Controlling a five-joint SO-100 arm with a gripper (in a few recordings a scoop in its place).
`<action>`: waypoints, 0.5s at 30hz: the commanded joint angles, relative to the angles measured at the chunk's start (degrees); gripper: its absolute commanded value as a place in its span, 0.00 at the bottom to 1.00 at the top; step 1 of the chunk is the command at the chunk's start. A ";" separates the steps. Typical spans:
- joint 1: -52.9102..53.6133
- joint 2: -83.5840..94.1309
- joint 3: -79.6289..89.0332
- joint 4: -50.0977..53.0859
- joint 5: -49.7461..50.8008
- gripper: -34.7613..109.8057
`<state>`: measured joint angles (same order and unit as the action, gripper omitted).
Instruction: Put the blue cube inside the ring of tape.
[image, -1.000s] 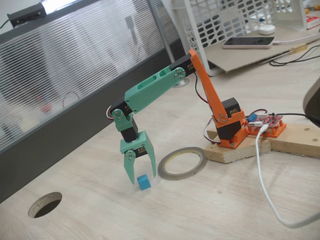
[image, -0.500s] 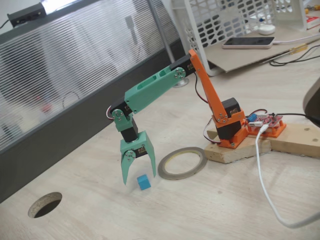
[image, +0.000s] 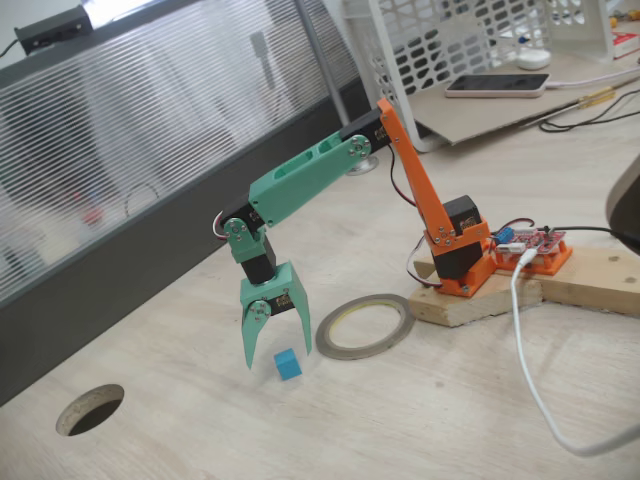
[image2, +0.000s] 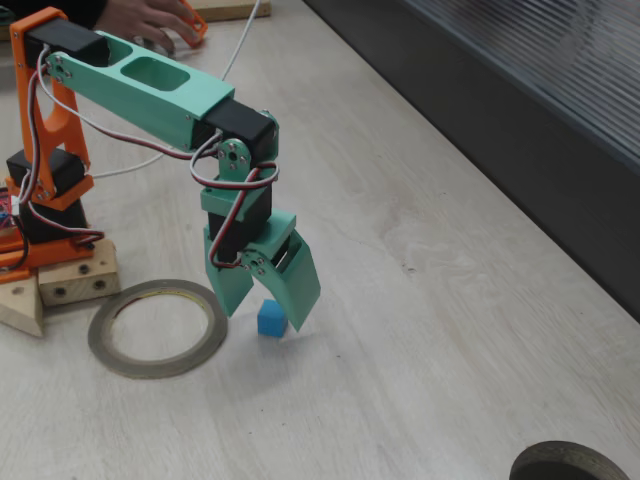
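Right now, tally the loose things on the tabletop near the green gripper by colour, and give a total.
Blue: 1, the blue cube
Grey-brown: 1, the ring of tape
Total: 2

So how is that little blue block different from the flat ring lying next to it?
The blue cube is a small, solid, bright sky-blue block; the ring of tape is a thin, flat, grey-brown hoop with a pale inner rim and an open middle. The ring is much wider across than the cube. The cube sits between the open green gripper's fingers, while the ring lies beside the gripper, apart from it. Both rest on the wooden table.
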<state>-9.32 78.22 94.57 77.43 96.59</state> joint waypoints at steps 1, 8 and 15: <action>-0.62 1.49 -0.44 0.53 0.53 0.66; -0.62 1.49 -0.44 0.62 0.88 0.65; -0.62 1.58 -0.44 0.62 0.97 0.59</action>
<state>-9.32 78.22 94.57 77.43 96.59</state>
